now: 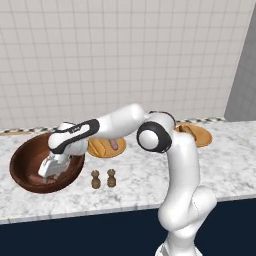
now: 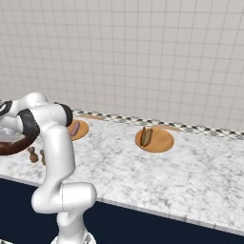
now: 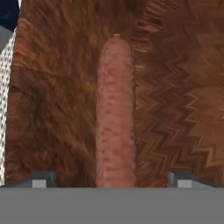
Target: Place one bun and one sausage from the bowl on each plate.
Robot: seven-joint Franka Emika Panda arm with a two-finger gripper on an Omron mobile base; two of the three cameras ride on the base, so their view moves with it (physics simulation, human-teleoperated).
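Wooden shakers (image 1: 103, 179), a pair, stand on the marble counter (image 1: 225, 165) just beside the bowl (image 1: 22, 162). Inside it lies a sausage (image 3: 116, 109), between the spread-apart fingers of the gripper (image 3: 111, 179), ungrasped. Both plates (image 1: 107, 150) (image 2: 159, 142) carry food.

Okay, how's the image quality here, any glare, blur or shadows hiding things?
Left base view: flat, even light, no glare; the bowl is dark inside, so the gripper area reads murky. Right base view: equally flat, plates soft and small. Hand view: the sausage is blocky and blurred from closeness, no distinct shadow.
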